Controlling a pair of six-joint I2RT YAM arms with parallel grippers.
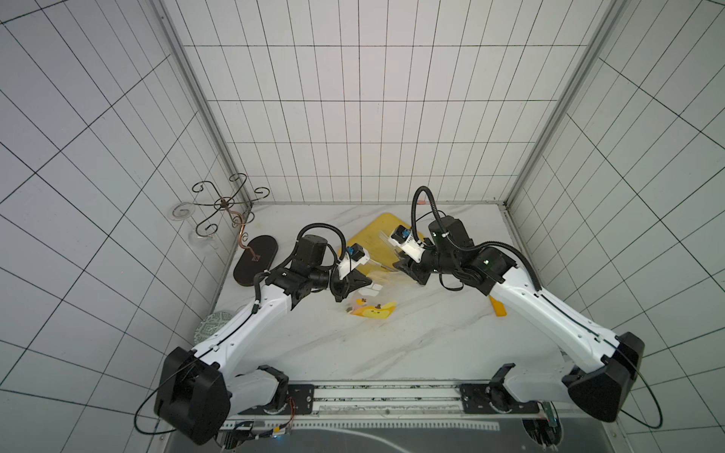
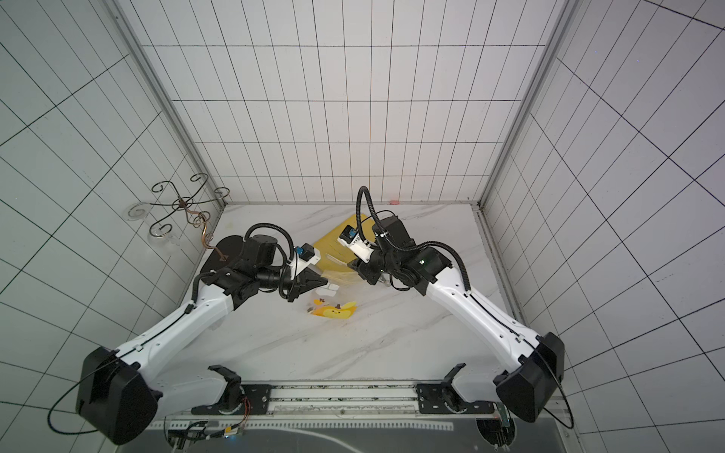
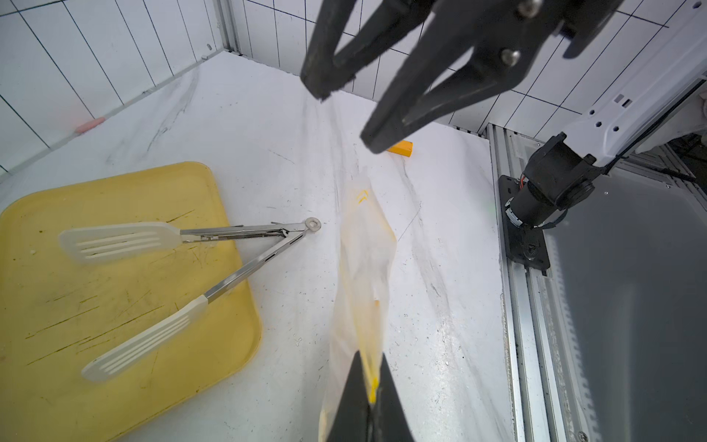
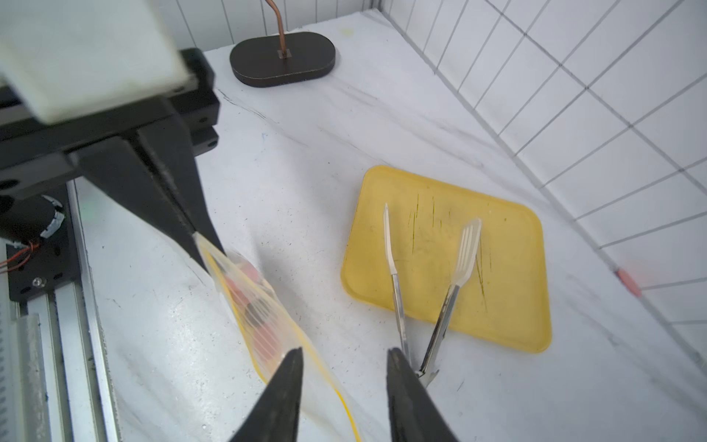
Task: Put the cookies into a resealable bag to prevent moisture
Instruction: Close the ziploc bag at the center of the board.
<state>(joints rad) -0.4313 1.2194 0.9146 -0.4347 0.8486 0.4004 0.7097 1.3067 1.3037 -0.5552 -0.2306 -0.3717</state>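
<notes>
Bag (image 4: 260, 306): clamped at one corner by left hand (image 4: 194, 234), cookies (image 4: 250, 271) seen inside.
Right hand (image 4: 344, 352): released, fingers apart beside bag.
Tray (image 1: 372, 235): set at 12 o'clock of bag.

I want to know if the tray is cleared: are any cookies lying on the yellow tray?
No, in the right wrist view only the tongs rest on the yellow tray; pink cookies show inside the bag.

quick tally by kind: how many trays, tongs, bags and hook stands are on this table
yellow tray: 1
tongs: 1
resealable bag: 1
hook stand: 1
total: 4
</notes>
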